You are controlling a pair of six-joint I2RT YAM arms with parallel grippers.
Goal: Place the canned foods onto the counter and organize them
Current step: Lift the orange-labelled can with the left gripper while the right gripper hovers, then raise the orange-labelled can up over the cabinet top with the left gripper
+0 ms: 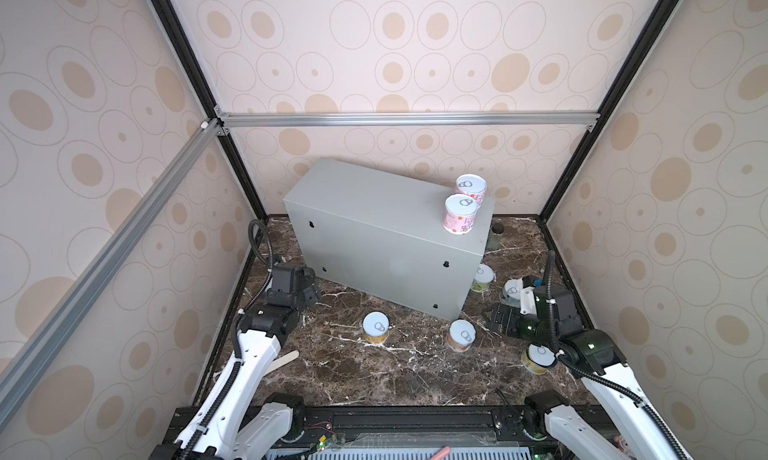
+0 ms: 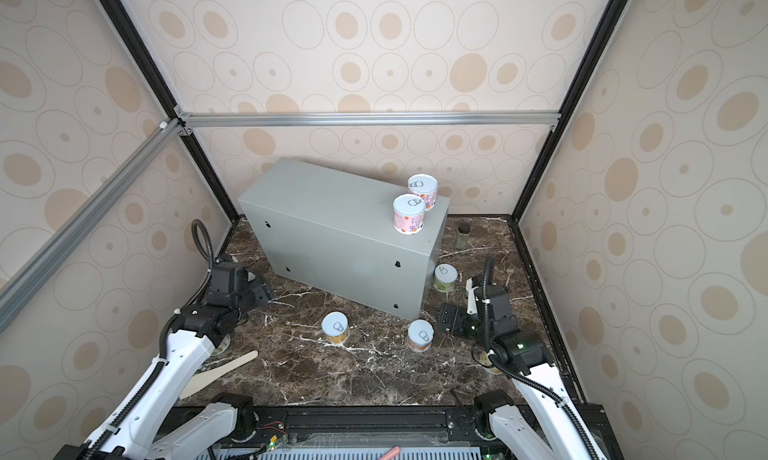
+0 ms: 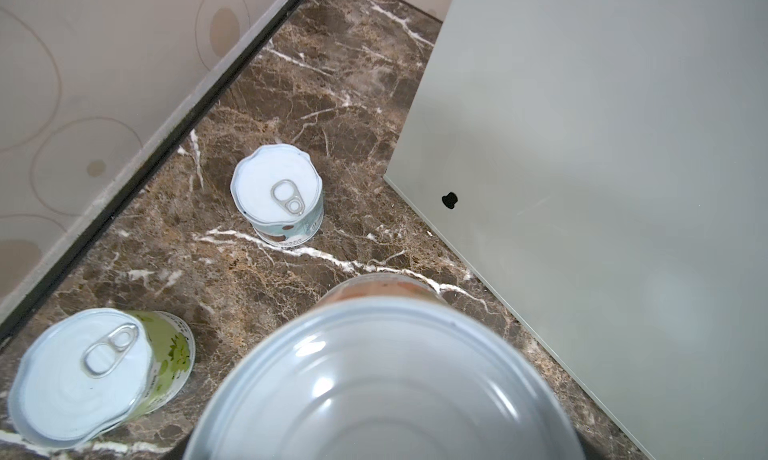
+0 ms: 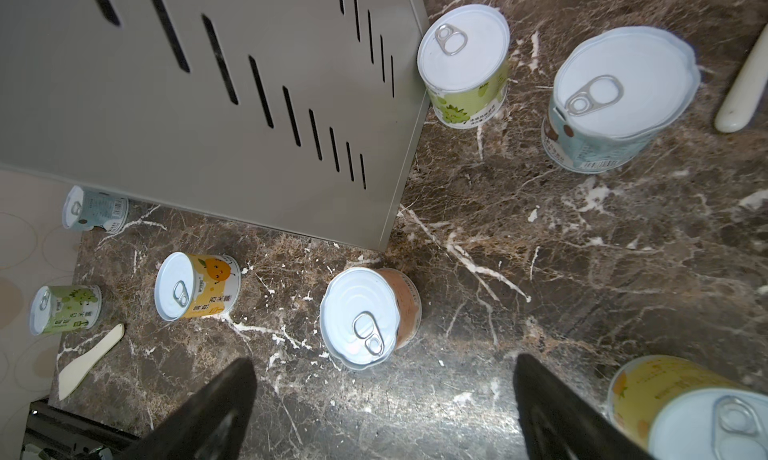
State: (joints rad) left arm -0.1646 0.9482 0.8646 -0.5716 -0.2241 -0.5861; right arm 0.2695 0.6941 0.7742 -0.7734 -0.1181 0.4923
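Ten cans show in all. Two pink cans (image 1: 460, 213) (image 1: 471, 189) stand upright at the right end of the grey surface (image 1: 374, 212), one just behind the other. Seven stand on the marble surface (image 4: 540, 250) around it: two green cans (image 4: 463, 62) (image 4: 64, 310), two teal cans (image 4: 619, 100) (image 4: 93, 208), two yellow cans (image 4: 195, 285) (image 4: 685, 408) and one orange can (image 4: 365, 316). The tenth can (image 3: 382, 379) sits gripped in the left end effector (image 1: 307, 289), clear of the marble, beside the grey surface's left end. The right end effector (image 1: 494, 318) hangs wide open and empty near the front right corner. One small jar (image 1: 496, 229) stands behind that corner.
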